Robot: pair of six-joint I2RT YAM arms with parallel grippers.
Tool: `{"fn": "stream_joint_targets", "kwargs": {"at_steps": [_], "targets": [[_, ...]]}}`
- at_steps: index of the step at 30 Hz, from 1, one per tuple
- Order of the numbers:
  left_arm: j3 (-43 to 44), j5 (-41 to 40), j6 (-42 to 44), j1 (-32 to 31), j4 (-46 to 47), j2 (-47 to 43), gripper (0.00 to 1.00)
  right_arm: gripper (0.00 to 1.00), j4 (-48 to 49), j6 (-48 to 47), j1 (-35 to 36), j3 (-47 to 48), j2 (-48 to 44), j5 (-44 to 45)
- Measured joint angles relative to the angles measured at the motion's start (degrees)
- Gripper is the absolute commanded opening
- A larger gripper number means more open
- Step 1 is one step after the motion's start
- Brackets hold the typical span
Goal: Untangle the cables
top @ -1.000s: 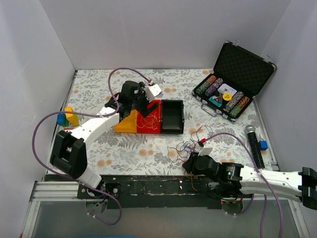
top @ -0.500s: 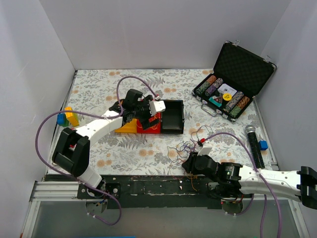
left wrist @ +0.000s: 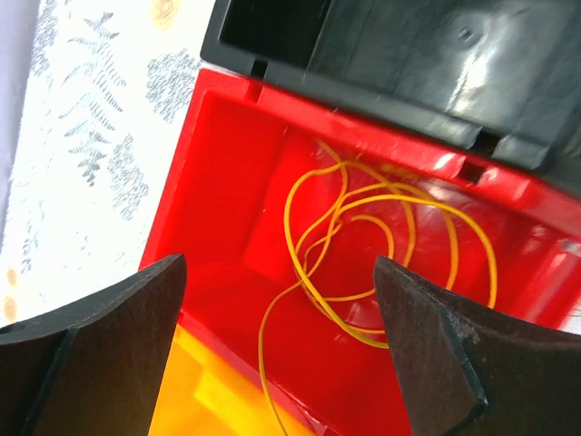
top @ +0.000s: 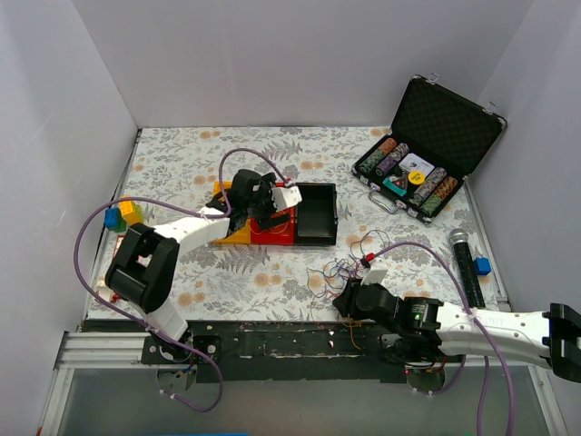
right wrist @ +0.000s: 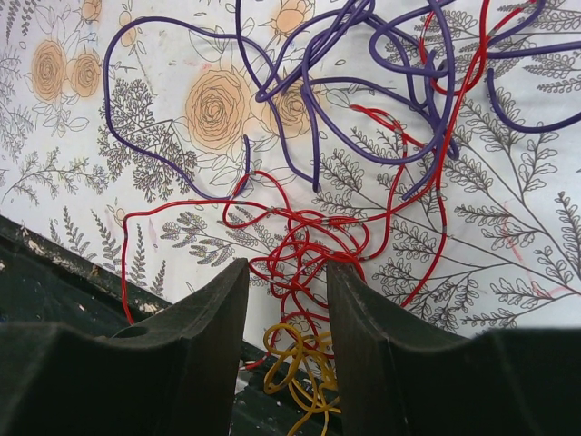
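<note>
Thin purple point(right wrist: 345, 82) and red cables point(right wrist: 309, 245) lie tangled on the floral cloth, seen from above as a scribbly clump point(top: 349, 263). A small yellow clump point(right wrist: 300, 363) hangs at the table's front edge. My right gripper point(right wrist: 286, 268) is partly open, its fingertips on either side of the red knot; from above it sits at the clump's near edge point(top: 345, 300). My left gripper point(left wrist: 280, 272) is wide open and empty, low over the red bin point(left wrist: 227, 182), where a loose yellow cable point(left wrist: 381, 245) lies coiled. From above it covers that bin point(top: 263, 211).
A black bin point(top: 318, 213) adjoins the red bin on the right, a yellow bin point(top: 238, 233) on the left. An open poker-chip case point(top: 427, 173) stands back right. A microphone point(top: 465, 263) and blue block point(top: 482, 266) lie right; blue and yellow blocks point(top: 123, 216) left.
My left gripper has moved down, to low over the red bin. The right arm and the floor tangle have not moved.
</note>
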Motion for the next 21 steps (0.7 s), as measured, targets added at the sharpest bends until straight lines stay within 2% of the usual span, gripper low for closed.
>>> {"fn": "stream_joint_targets", "kwargs": {"at_steps": [5,11,13,15,21], "targets": [[-4.7,-3.7,2.8,0.3,6.5,0.3,0.83,0.49,0.3,-0.3,0.0,0.0,0.2,0.0],[-5.0,-5.4,3.1,-0.3,9.8,0.3,0.87,0.49,0.4,-0.5,0.0,0.5,1.0,0.0],[-4.3,-5.5,1.8,-0.4,8.9,0.3,0.90,0.49,0.3,-0.6,0.0,0.7,1.0,0.0],[-2.2,-5.4,0.1,-0.5,6.2,-0.1,0.98,0.49,0.3,-0.6,0.0,0.7,1.1,0.0],[2.0,-4.0,-3.3,-0.5,-0.2,-7.2,0.98,0.49,0.3,-0.9,0.0,0.8,1.1,-0.1]]}}
